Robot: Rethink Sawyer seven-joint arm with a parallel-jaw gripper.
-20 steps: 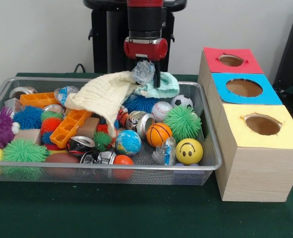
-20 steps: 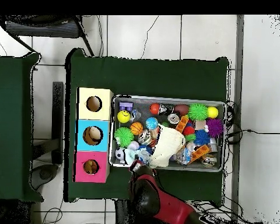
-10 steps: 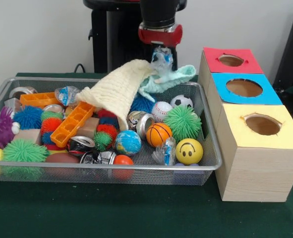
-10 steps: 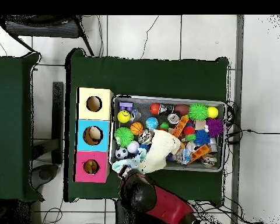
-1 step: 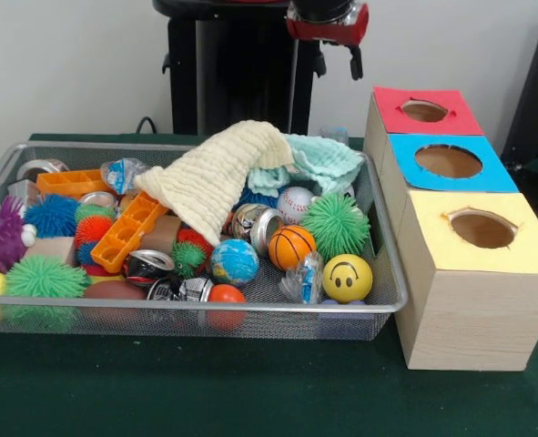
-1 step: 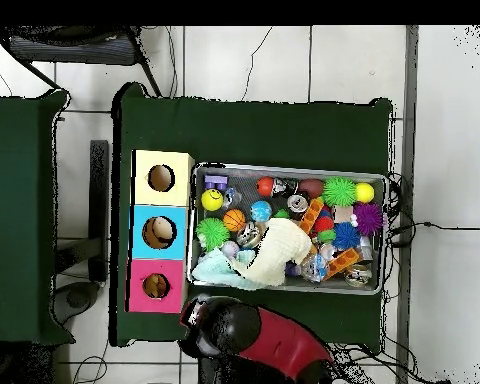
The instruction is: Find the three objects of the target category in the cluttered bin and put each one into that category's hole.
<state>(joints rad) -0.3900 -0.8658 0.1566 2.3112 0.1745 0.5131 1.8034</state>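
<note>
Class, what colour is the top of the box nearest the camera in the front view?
Yellow top, over pale wood sides; the front view shows it best.

Table cover: dark green cloth (image 5: 250,391) lay under everything.
Floor: pale tiles (image 6: 284,60), loose cables (image 6: 259,45).

Front and overhead views, shared bin (image 5: 378,246)

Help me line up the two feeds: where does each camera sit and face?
Front view: across the table, tilted down, facing the wire bin; the hand shows at top.
Overhead view: above, looking straight down; red arm at bottom.
Shared: bin, yellow cloth, three-hole box.
</note>
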